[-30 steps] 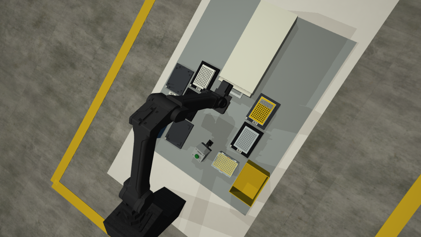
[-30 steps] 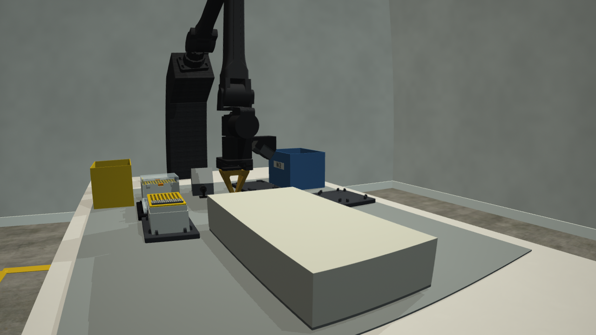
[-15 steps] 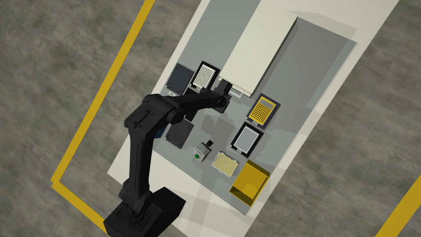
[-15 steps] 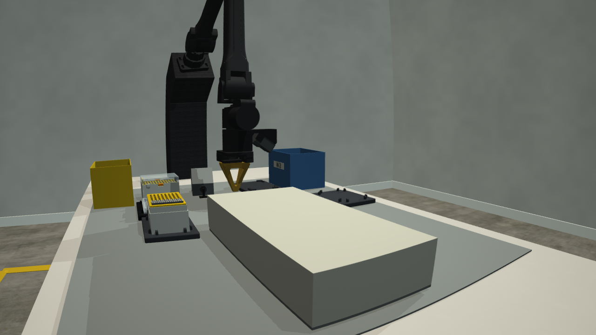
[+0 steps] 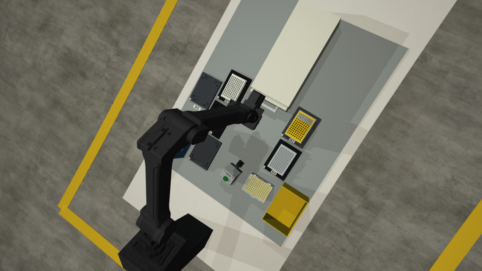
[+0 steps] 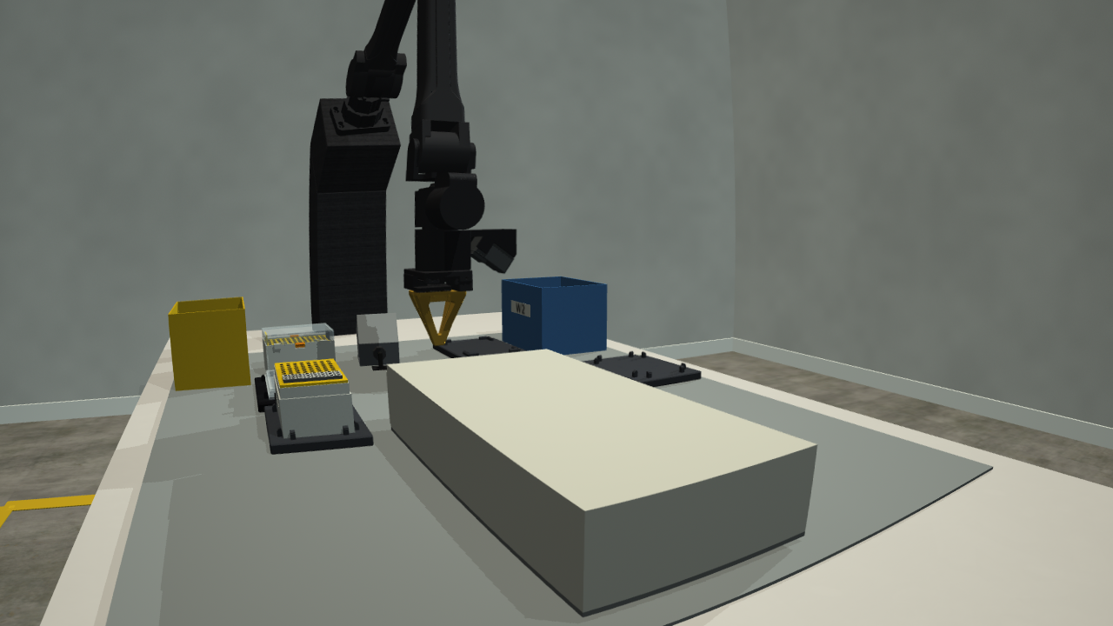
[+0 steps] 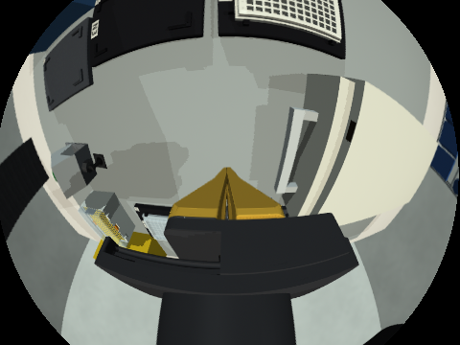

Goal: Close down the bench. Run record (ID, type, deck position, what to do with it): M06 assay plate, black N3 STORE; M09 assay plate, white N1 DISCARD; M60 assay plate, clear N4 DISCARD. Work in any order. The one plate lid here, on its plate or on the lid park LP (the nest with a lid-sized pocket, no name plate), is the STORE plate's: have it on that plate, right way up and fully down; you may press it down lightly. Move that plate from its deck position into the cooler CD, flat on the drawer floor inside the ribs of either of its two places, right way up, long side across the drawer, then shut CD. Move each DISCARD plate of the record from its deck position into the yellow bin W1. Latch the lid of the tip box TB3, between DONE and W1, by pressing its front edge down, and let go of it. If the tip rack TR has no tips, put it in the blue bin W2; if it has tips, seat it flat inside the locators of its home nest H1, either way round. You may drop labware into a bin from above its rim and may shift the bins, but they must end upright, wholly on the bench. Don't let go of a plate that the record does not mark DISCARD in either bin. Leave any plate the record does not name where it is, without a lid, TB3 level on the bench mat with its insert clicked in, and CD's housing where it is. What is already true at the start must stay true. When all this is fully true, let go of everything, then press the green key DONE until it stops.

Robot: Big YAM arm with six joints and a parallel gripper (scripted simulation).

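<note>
My gripper [image 6: 440,340] [image 7: 226,173] is shut and empty. It hangs low over the mat just in front of the cream cooler CD [image 5: 296,54] [image 6: 591,436] [image 7: 383,160], left of its drawer handle [image 5: 269,107] [image 7: 295,148]. The drawer front sits close against the housing. The white plate [image 5: 233,86] [image 7: 287,2] lies in nest N1. The clear plate [image 5: 282,159] lies in N4. The dark nest N3 [image 7: 153,13] is mostly hidden under my arm; I cannot tell what lies on it. The tip rack [image 5: 299,126] [image 6: 311,372] holds a few tips at one end.
Yellow bin W1 [image 5: 286,209] [image 6: 207,342] stands at the near right corner, tip box TB3 [image 5: 257,187] [image 6: 297,336] beside it, then the DONE key [image 5: 224,178]. Blue bin W2 [image 6: 554,315] stands behind my arm. Nest H1 [image 5: 205,90] [image 6: 645,367] and another dark nest [image 5: 205,153] are bare.
</note>
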